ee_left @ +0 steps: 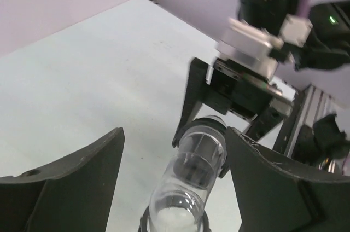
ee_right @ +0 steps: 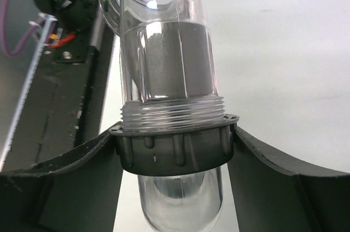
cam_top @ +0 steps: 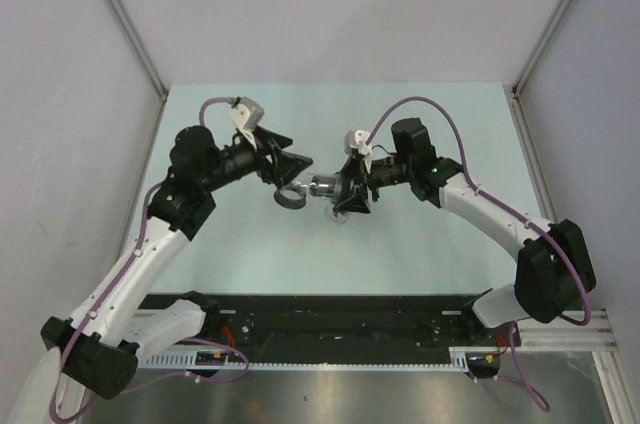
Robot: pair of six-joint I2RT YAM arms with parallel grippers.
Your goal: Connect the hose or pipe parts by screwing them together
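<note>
The hose or pipe parts (cam_top: pixel 320 185) hang above the table between both grippers as one clear tube with dark collars. In the right wrist view my right gripper (ee_right: pixel 174 145) is shut on a dark ribbed nut (ee_right: pixel 175 150), and the clear threaded pipe (ee_right: pixel 169 62) runs up from it. From the left wrist, the clear tube (ee_left: pixel 191 172) lies between the spread fingers of my open left gripper (ee_left: pixel 175 136). Its right finger (ee_left: pixel 262 172) is at the tube's side and the left finger (ee_left: pixel 82 177) stands well away. The right gripper (ee_left: pixel 224 117) holds the tube's far end.
The pale green table (cam_top: pixel 400 254) is walled by grey panels on three sides, with metal posts at the back corners. A black rail (cam_top: pixel 330 329) with cabling runs along the near edge by the arm bases. Purple cables loop over both arms.
</note>
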